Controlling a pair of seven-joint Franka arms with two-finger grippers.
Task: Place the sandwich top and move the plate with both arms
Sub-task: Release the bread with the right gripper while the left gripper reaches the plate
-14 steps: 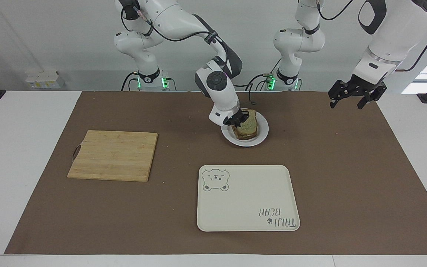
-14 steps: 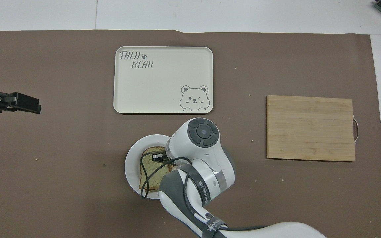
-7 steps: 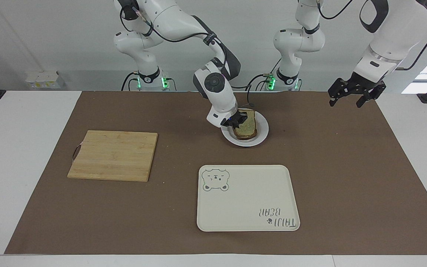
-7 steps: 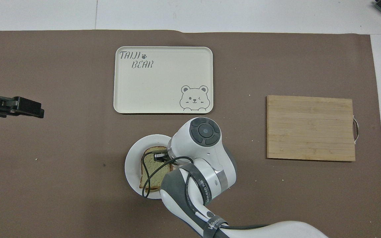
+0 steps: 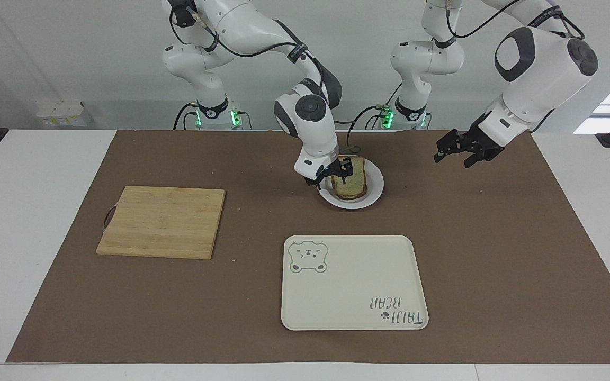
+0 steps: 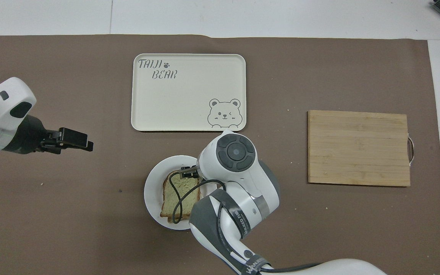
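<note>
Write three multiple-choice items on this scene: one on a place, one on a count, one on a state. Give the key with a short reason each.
1. Where does the sandwich top lie?
A. on the cutting board
B. on the plate
C. on the bear tray

2. How many things lie on the bear tray?
A. none
B. one
C. two

3. What is the left gripper doing?
A. gripping the plate's rim
B. resting on the cutting board
C. hanging in the air over the brown mat, holding nothing

Key:
1 B, the bread sits on top of the stack on the white plate, with the right gripper at its edge.
2 A, the tray shows only its printed bear and lettering.
3 C, in the facing view it is raised above the mat toward the left arm's end, apart from the plate; the cutting board lies bare toward the right arm's end.
</note>
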